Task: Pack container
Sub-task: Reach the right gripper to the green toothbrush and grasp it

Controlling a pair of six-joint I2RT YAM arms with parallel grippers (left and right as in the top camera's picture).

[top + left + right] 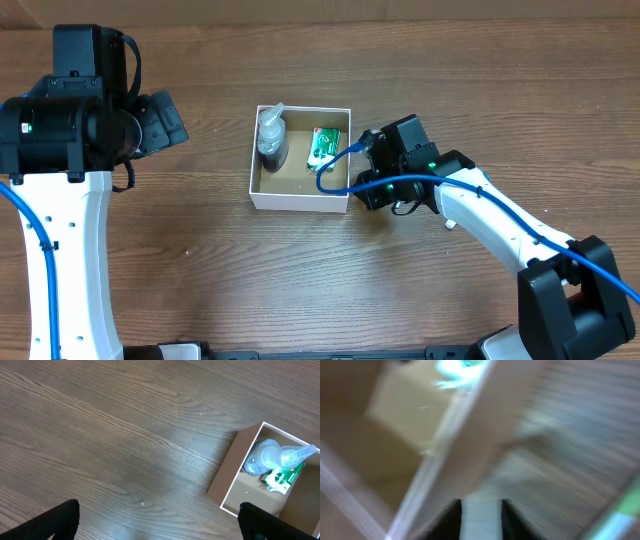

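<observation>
The container [300, 203] is a square shallow box with white walls and a brown inside, at the table's middle. In it stand a clear spray bottle [271, 135] and a green-and-white packet [323, 146]. The left wrist view shows the container [227, 477], the bottle [270, 455] and the packet [282, 476] at the right. My left gripper [160, 520] is open and empty, well left of the box [168, 120]. My right gripper [362, 168] is against the box's right wall. Its blurred wrist view shows the fingers [481, 505] opening, with only the table between them, beside the rim [445, 435].
The table is dark wood [420, 60]. A blue cable [335, 175] loops from my right arm over the box's right edge. My right arm [500, 225] stretches to the lower right, and my left arm's white base [60, 270] stands at the left.
</observation>
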